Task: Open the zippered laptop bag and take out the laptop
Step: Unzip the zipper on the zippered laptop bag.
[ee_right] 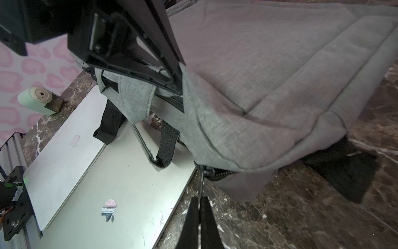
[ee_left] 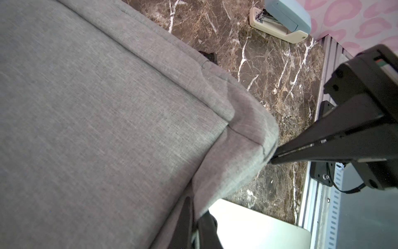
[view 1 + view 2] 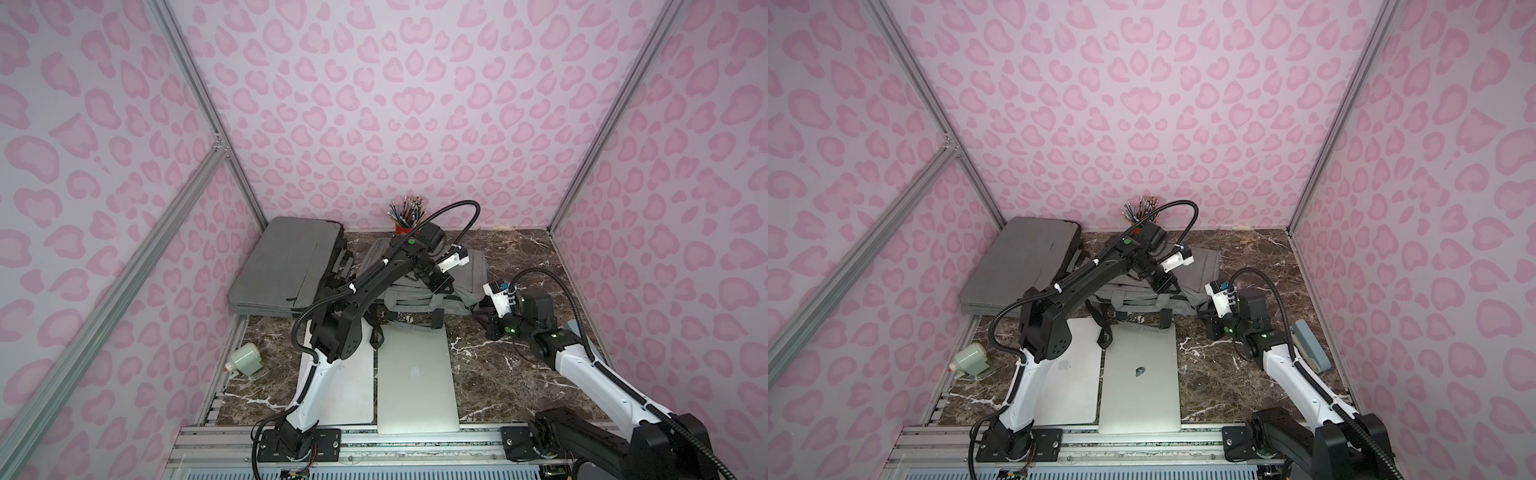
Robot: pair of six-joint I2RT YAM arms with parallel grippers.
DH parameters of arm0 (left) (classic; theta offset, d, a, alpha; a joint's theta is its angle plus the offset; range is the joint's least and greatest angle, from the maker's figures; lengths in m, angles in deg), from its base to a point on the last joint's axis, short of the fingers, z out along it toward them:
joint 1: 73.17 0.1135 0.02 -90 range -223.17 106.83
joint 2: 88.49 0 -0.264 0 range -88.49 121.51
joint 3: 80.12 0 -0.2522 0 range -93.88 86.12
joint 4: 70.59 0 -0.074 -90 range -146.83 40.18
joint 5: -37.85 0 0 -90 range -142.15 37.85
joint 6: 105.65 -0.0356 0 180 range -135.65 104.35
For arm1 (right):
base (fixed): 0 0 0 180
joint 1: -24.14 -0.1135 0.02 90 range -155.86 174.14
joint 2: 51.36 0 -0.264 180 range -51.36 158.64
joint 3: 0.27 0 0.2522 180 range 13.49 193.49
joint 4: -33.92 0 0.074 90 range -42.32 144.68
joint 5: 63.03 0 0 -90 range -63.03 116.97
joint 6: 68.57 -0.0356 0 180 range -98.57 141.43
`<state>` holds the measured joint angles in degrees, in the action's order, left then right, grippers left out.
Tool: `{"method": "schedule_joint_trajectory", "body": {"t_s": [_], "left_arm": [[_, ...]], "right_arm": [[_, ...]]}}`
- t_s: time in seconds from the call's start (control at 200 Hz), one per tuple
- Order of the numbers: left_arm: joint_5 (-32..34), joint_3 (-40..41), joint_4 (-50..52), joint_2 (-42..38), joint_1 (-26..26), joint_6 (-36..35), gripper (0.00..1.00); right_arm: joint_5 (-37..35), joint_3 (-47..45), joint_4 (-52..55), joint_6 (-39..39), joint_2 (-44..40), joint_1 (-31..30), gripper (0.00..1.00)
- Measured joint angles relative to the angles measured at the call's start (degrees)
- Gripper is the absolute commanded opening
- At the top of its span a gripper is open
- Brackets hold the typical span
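The grey laptop bag (image 3: 473, 272) (image 3: 1204, 266) lies flat at the middle of the table, handles toward me. My left gripper (image 3: 442, 286) (image 2: 197, 207) comes down on its front edge and is shut on a fold of the grey fabric (image 2: 215, 172). My right gripper (image 3: 482, 311) (image 1: 199, 198) sits low at the bag's front right corner, shut on the thin metal zipper pull (image 1: 202, 183), which runs taut to the slider (image 1: 206, 172). Dark zipper teeth (image 1: 221, 174) show beside the slider. The bag's inside is hidden and no laptop shows in it.
Two silver laptops (image 3: 415, 374) (image 3: 353, 374) lie side by side in front of the bag, one under my left arm. More grey bags (image 3: 282, 266) are stacked back left. A red pencil cup (image 3: 405, 226), a green dispenser (image 3: 245, 359) and a stapler (image 3: 1308, 345) stand around.
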<state>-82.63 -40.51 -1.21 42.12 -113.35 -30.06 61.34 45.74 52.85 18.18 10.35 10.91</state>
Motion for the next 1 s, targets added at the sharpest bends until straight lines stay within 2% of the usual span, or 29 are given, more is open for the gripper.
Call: {"method": "schedule_joint_trajectory", "body": {"t_s": [0.225, 0.425, 0.62, 0.715, 0.83, 1.0], "left_arm": [[0.5, 0.0, 1.2, 0.0, -0.3, 0.2, 0.02], [0.5, 1.6, -0.6, 0.0, -0.9, 0.3, 0.02], [0.5, 4.3, -3.7, -1.1, -1.4, 0.3, 0.02], [0.4, 5.0, -4.5, -1.4, -1.5, 0.5, 0.02], [-0.3, 5.1, -4.5, -1.5, -1.7, 0.9, 0.02], [0.0, 5.1, -3.9, -1.5, -2.4, 2.3, 0.02]], "right_arm": [[-4.1, -0.3, -1.0, -2.6, 2.5, -3.5, 0.0], [-9.6, -1.0, -1.0, -7.4, -0.3, -4.2, 0.0], [-13.9, -4.3, -1.3, -11.3, -6.2, 0.9, 0.0], [-15.9, -4.8, -1.2, -12.3, -8.8, 1.4, 0.0], [-15.2, -3.8, -1.3, -12.1, -7.5, 1.2, 0.0], [-14.6, -2.7, -0.7, -11.8, -5.7, -3.2, 0.0]]}}
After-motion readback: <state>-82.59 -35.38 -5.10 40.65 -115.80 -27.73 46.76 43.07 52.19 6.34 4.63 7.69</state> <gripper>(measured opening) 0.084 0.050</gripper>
